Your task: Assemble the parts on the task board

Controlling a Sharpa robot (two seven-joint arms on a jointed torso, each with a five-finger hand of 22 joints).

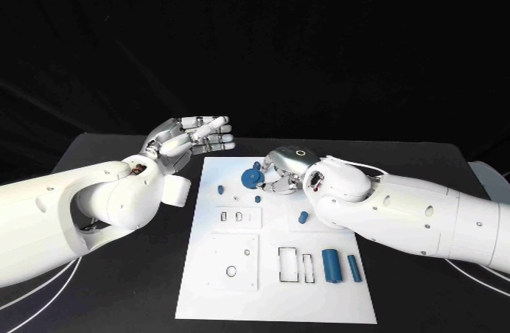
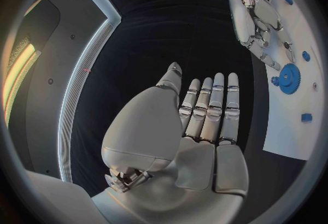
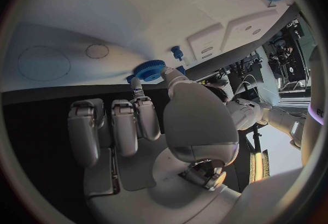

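Gripping the blue gear (image 1: 252,177) at the far end of the task board (image 1: 213,289): right hand (image 1: 283,172).
The right hand pinches the gear's rim. Two blue cylinders (image 1: 342,266) lie near the board's right edge. The left hand (image 1: 189,141) hovers released, fingers straight, over the worktop (image 1: 106,156) beyond the board's far-left corner.

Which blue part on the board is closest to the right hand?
The toothed blue gear, right at the right hand; the two blue cylinders lie far away near the board's front.
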